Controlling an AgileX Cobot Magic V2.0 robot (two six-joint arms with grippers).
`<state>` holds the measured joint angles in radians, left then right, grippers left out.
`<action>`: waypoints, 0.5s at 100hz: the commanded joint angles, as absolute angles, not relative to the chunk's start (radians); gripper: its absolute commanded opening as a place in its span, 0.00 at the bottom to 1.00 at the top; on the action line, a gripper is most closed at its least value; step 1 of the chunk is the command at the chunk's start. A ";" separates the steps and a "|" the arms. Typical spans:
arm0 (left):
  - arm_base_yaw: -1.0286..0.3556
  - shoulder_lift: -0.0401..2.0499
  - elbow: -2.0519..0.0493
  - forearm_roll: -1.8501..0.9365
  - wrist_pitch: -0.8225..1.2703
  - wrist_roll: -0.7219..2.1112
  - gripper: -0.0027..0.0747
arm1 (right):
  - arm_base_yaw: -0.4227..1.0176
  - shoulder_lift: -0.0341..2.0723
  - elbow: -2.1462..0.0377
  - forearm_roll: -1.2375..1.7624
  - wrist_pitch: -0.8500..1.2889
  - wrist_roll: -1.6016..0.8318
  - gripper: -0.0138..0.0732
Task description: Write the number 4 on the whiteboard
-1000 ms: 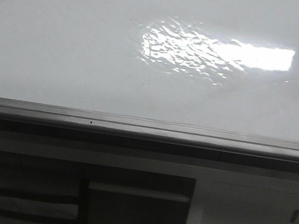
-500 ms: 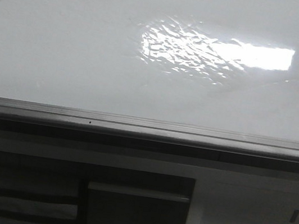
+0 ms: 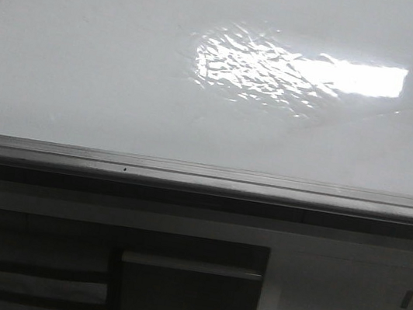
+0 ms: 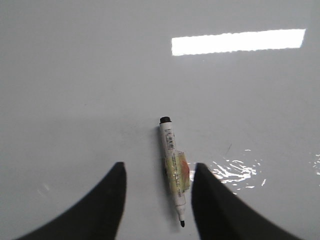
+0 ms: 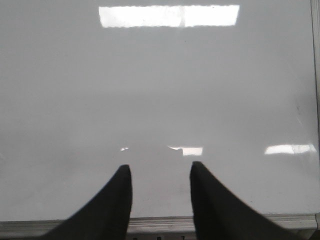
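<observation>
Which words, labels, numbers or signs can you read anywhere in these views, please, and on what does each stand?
None can be read.
White marker pen with a black cap: a printed label with small dark marks runs along its barrel, too small and blurred to read.
Large glossy white whiteboard: no writing visible in any view; no number 4 is drawn yet.
</observation>
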<state>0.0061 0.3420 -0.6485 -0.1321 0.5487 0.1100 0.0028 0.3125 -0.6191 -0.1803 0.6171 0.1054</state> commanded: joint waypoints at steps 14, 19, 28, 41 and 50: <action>-0.004 0.361 -0.675 -0.128 0.466 0.102 0.72 | -0.003 0.334 -0.653 -0.206 0.558 0.099 0.49; -0.004 0.361 -0.675 -0.128 0.466 0.102 0.72 | -0.003 0.334 -0.653 -0.206 0.558 0.099 0.49; -0.004 0.361 -0.675 -0.128 0.466 0.102 0.72 | -0.003 0.334 -0.653 -0.201 0.556 0.099 0.49; -0.004 0.361 -0.675 -0.134 0.466 0.102 0.72 | -0.003 0.334 -0.653 -0.199 0.557 0.099 0.49; -0.004 0.361 -0.675 -0.147 0.468 0.102 0.72 | -0.003 0.334 -0.653 -0.199 0.557 0.099 0.49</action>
<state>0.0061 0.3420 -0.6485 -0.1251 0.5487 0.1100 0.0028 0.3125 -0.6191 -0.1841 0.6253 0.1054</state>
